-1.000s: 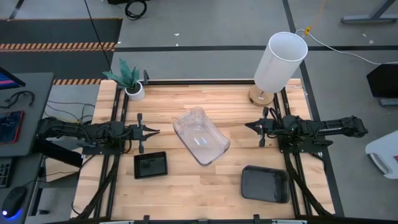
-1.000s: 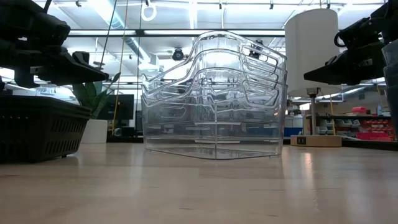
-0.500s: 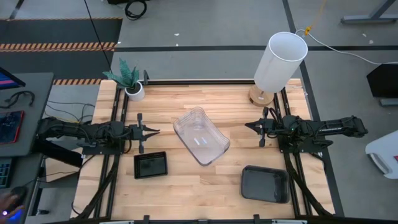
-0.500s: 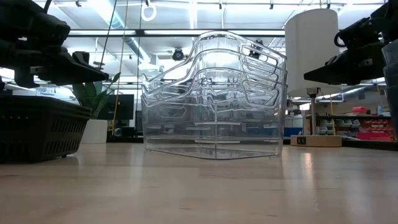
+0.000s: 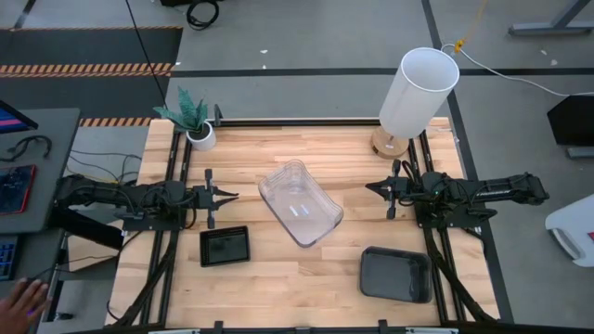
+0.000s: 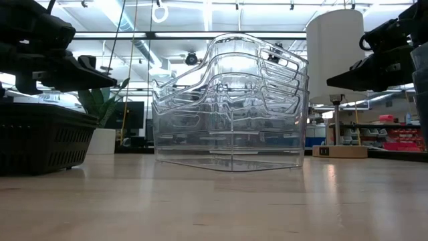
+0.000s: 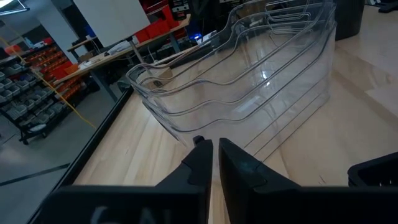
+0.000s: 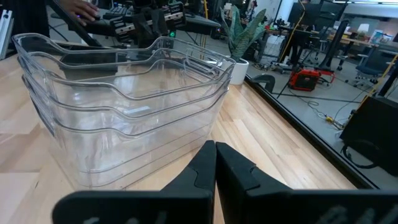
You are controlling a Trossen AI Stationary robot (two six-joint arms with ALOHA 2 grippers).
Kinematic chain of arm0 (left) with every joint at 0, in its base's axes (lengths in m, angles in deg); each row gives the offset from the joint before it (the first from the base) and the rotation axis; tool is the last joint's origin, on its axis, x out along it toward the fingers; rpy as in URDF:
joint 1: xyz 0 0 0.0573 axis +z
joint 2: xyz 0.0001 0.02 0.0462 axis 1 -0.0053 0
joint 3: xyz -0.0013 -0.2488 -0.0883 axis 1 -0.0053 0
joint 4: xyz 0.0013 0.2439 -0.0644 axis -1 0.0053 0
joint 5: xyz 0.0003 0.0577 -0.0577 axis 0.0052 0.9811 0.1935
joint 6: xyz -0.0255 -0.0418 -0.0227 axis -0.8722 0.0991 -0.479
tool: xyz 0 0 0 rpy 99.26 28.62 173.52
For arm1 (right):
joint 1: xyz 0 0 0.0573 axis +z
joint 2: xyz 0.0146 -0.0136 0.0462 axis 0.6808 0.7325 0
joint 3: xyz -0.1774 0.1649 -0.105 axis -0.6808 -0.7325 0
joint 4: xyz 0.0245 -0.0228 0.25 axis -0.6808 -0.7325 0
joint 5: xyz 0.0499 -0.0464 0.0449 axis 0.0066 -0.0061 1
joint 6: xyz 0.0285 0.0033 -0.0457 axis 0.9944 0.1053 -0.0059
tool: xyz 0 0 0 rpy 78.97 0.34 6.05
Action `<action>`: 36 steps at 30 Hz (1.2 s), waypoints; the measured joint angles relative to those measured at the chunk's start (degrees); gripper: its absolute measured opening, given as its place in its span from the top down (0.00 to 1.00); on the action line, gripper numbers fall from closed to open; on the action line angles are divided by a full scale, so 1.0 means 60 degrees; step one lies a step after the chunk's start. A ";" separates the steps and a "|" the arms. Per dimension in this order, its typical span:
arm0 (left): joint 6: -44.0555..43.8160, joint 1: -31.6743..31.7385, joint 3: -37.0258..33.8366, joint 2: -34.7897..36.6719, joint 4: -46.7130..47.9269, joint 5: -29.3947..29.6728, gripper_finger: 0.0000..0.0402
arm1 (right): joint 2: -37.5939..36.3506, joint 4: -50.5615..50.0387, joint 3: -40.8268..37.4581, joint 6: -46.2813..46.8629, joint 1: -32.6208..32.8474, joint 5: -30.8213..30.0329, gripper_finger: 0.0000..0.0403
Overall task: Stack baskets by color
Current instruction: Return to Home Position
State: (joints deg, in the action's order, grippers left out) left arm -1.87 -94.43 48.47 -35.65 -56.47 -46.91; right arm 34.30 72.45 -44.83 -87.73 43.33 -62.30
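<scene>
Baskets on wood table (image 6: 214, 201); workshop (image 6: 394, 137) beyond

Right claw (image 8: 215, 147), fingers together, faces stacked clear baskets (image 8: 124, 106).

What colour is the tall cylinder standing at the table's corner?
The cylinder is white, clearest in the high view.

We list two matte-black jointed arms; left pincer (image 5: 228, 196) and right pincer (image 5: 372, 187) each taper to slim dark fingers.
</scene>
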 joint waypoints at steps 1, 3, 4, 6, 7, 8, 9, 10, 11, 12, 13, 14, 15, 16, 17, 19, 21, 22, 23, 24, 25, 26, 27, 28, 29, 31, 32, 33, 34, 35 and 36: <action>0.0000 0.0000 0.0000 0.0001 0.0000 -0.0001 0.91 | 0.0000 0.0000 0.0000 -0.0002 0.0002 0.0000 0.97; -0.0002 -0.0002 0.0000 0.0000 0.0000 0.0000 0.92 | 0.0000 0.0000 0.0000 -0.0003 0.0000 0.0000 0.97; -0.0003 -0.0002 0.0000 0.0000 0.0000 0.0000 0.92 | 0.0000 0.0000 0.0000 0.0000 0.0003 -0.0003 0.97; -0.0004 0.0000 0.0000 0.0000 0.0000 0.0000 0.93 | 0.0000 0.0000 0.0000 0.0000 0.0000 0.0000 0.97; 0.0000 0.0000 0.0000 0.0000 0.0000 0.0000 0.93 | -0.0003 0.0000 -0.0003 -0.0003 0.0001 0.0000 0.97; 0.0000 0.0000 0.0000 0.0000 0.0000 0.0000 0.94 | 0.0000 0.0000 -0.0002 0.0000 0.0002 0.0000 0.97; -0.0004 -0.0003 0.0000 0.0000 0.0000 0.0000 0.94 | 0.0000 0.0000 0.0000 -0.0001 0.0000 0.0000 0.97; 0.0000 -0.0001 0.0000 0.0003 0.0000 -0.0003 0.94 | 0.0000 0.0000 0.0000 -0.0002 0.0001 -0.0001 0.97; 0.0000 0.0000 0.0000 0.0001 0.0000 0.0000 0.93 | 0.0000 0.0000 0.0000 0.0000 0.0000 -0.0003 0.97; -0.0004 0.0000 0.0000 0.0000 0.0000 -0.0002 0.93 | 0.0000 -0.0002 0.0000 0.0000 0.0002 -0.0002 0.97; -0.0002 -0.0002 0.0000 0.0002 0.0000 0.0000 0.93 | 0.0000 -0.0003 0.0000 0.0000 0.0000 0.0000 0.97; -0.0001 0.0000 0.0000 0.0000 0.0000 0.0000 0.92 | 0.0000 0.0000 -0.0001 -0.0003 0.0004 -0.0003 0.97; -0.0004 0.0000 0.0000 0.0001 0.0000 0.0000 0.92 | -0.0001 0.0000 -0.0001 0.0000 0.0000 0.0000 0.97; 0.0000 0.0000 0.0000 0.0000 0.0000 0.0000 0.92 | 0.0000 0.0000 -0.0001 -0.0002 0.0000 0.0000 0.97; 0.0000 0.0000 0.0000 0.0004 0.0000 0.0000 0.91 | 0.0000 0.0000 0.0000 0.0000 0.0000 0.0000 0.97; -0.0003 0.0000 0.0000 0.0000 0.0000 -0.0003 0.91 | -0.0001 0.0000 -0.0003 0.0000 0.0003 -0.0004 0.97; 0.0000 0.0000 0.0000 0.0002 0.0000 0.0000 0.91 | 0.0000 0.0000 -0.0002 -0.0002 0.0002 -0.0002 0.97; -0.0002 -0.0002 0.0000 0.0001 0.0000 -0.0001 0.92 | -0.0002 0.0000 -0.0002 0.0000 0.0000 -0.0002 0.97; 0.0000 0.0000 0.0000 0.0000 0.0000 0.0000 0.92 | -0.0003 0.0000 -0.0003 0.0000 0.0004 -0.0003 0.97; -0.0001 -0.0002 0.0000 0.0001 0.0000 -0.0002 0.93 | 0.0000 0.0000 0.0000 0.0000 0.0001 -0.0003 0.97; 0.0000 -0.0003 0.0000 0.0003 0.0000 -0.0004 0.93 | 0.0000 0.0000 0.0000 0.0000 0.0000 -0.0003 0.97; -0.0004 -0.0003 0.0000 0.0002 0.0000 -0.0002 0.93 | 0.0000 0.0000 -0.0002 -0.0002 0.0002 0.0000 0.97; -0.0004 0.0000 0.0000 0.0000 0.0000 -0.0003 0.94 | 0.0000 0.0000 -0.0002 -0.0002 0.0000 -0.0002 0.97; -0.0001 0.0000 0.0000 0.0001 0.0000 -0.0004 0.94 | -0.0002 -0.0001 -0.0001 0.0000 0.0001 -0.0001 0.97; -0.0004 0.0000 0.0000 0.0003 0.0000 -0.0004 0.94 | 0.0000 0.0000 0.0000 -0.0001 0.0002 -0.0001 0.97; -0.0002 0.0000 0.0000 0.0000 0.0000 0.0000 0.93 | 0.0000 0.0000 -0.0001 -0.0003 0.0001 0.0000 0.97; -0.0004 0.0000 0.0000 0.0004 0.0004 -0.0001 0.93 | 0.0000 0.0000 0.0000 0.0000 0.0003 0.0000 0.97; -0.0003 -0.0003 0.0000 0.0000 0.0003 -0.0003 0.92 | -0.0002 0.0000 -0.0004 0.0000 0.0000 0.0000 0.97; 0.0000 0.0000 0.0000 0.0001 0.0000 -0.0003 0.92 | 0.0000 -0.0002 -0.0002 -0.0002 0.0002 0.0000 0.97; -0.0004 0.0000 0.0000 0.0003 0.0000 0.0000 0.92 | 0.0000 0.0000 -0.0003 0.0000 0.0000 -0.0004 0.97; -0.0002 0.0000 0.0000 0.0003 0.0000 -0.0003 0.91 | 0.0000 0.0000 0.0000 0.0000 0.0001 0.0000 0.97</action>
State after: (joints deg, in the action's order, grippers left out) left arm -1.88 -94.43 48.47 -35.63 -56.47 -46.93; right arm 34.30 72.45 -44.83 -87.73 43.34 -62.30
